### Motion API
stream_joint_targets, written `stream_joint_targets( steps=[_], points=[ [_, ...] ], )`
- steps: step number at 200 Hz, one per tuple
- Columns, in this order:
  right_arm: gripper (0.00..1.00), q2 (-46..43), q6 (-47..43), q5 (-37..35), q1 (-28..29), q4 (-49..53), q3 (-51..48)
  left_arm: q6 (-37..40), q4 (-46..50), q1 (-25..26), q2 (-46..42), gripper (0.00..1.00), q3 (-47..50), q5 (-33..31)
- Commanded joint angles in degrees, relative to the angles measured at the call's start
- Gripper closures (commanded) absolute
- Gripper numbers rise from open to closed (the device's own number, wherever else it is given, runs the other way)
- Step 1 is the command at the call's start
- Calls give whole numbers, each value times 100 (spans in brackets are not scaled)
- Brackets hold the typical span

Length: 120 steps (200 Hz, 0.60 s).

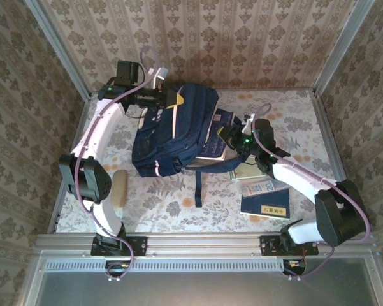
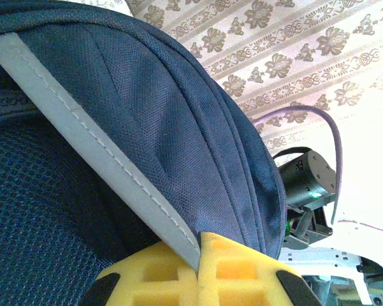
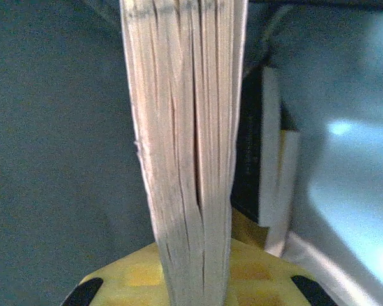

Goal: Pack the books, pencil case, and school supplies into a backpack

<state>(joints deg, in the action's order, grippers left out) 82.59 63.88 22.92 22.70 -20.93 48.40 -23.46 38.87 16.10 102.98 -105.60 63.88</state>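
Note:
The navy backpack (image 1: 172, 131) lies in the middle of the table, its opening facing right. My left gripper (image 1: 168, 97) is at its far top edge, yellow pads (image 2: 242, 268) shut on the pale trim stripe (image 2: 89, 150). At the opening, my right gripper (image 1: 232, 137) is shut on a book (image 3: 185, 140), seen page-edge on against the grey lining (image 3: 51, 159). A black book (image 3: 250, 153) stands beside it inside. The navy book with a yellow label (image 1: 266, 205), the "20" pack (image 1: 258, 187) and the green-and-white pad (image 1: 245, 172) lie at the right. The pale pencil case (image 1: 119, 188) lies at the left.
A loose backpack strap (image 1: 197, 185) trails toward the near edge. Patterned walls close in the table at the back and sides, with metal posts at the corners. My right arm's wrist (image 2: 303, 182) shows beyond the backpack in the left wrist view.

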Motion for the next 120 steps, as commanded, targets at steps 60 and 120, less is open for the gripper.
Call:
stream_joint_targets(
  steps=[60, 120],
  points=[
    [100, 1546, -502, -1576, 1092, 752, 1652, -93, -853, 139, -419, 100, -193, 766],
    [52, 3016, -499, -1509, 1317, 1443, 3088, -279, -1001, -33, -445, 100, 30, 648]
  ],
)
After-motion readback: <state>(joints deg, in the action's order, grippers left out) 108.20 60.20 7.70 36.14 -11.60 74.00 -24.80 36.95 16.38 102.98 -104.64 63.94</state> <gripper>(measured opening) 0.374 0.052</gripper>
